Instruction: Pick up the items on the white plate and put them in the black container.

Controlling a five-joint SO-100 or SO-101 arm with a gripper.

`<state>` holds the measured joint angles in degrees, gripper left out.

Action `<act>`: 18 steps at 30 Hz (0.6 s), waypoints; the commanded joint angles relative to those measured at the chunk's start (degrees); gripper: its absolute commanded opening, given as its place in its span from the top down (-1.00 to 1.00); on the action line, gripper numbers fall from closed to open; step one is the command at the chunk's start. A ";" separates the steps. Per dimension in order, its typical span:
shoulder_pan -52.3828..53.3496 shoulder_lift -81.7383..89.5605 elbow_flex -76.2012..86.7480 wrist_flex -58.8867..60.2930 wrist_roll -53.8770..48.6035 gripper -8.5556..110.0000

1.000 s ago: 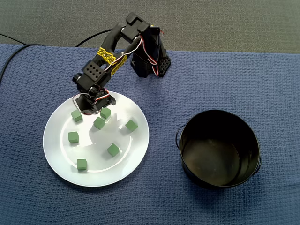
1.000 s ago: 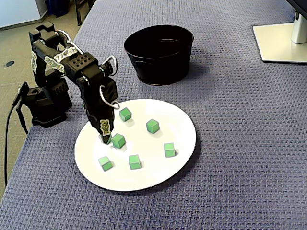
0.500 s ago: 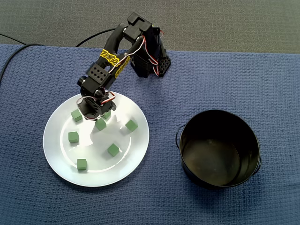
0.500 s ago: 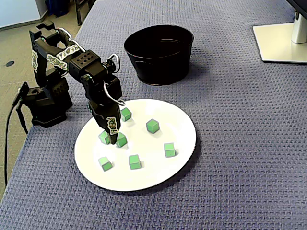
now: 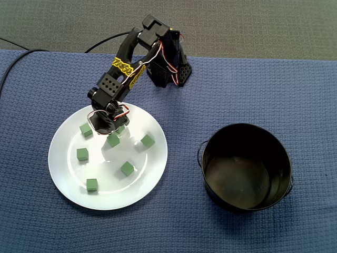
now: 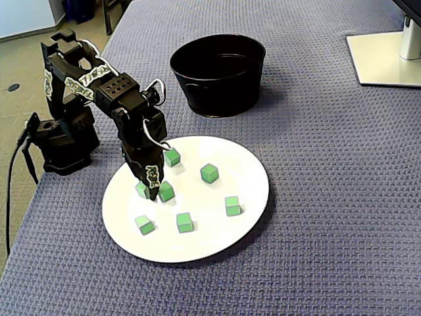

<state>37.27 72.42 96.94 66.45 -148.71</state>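
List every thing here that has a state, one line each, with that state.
white plate: flat on the blue cloth, loaded with cubes.
green cubes: seven, all on the plate, none in the container.
black container: upright, empty.
gripper: pointing down at the plate between two cubes; whether it is open or shut cannot be told.

Bright, even light, sharp focus, soft glare on plate (image 5: 141, 176).
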 commanded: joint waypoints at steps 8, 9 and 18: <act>-0.44 1.32 1.14 -0.53 2.55 0.86; -0.44 1.32 1.14 -0.53 3.08 0.86; -3.96 9.05 -13.45 17.23 21.27 0.86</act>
<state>34.98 74.62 92.11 74.00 -135.18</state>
